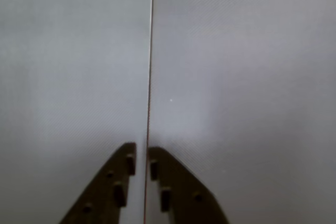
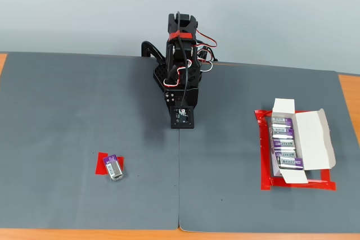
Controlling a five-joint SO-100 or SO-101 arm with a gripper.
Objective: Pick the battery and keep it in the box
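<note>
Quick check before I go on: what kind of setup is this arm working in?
Likely a tabletop test bench, not a home: grey mats on a wooden table, red tape framing the box, the battery on a red patch. The pincer looks nearly shut.

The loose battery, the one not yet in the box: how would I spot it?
In the fixed view, find the grey mat and go to its lower left, where a small red patch is taped. The battery lies tilted on that patch's right edge. Unlike the batteries rowed in the white box at right, it lies alone.
</note>
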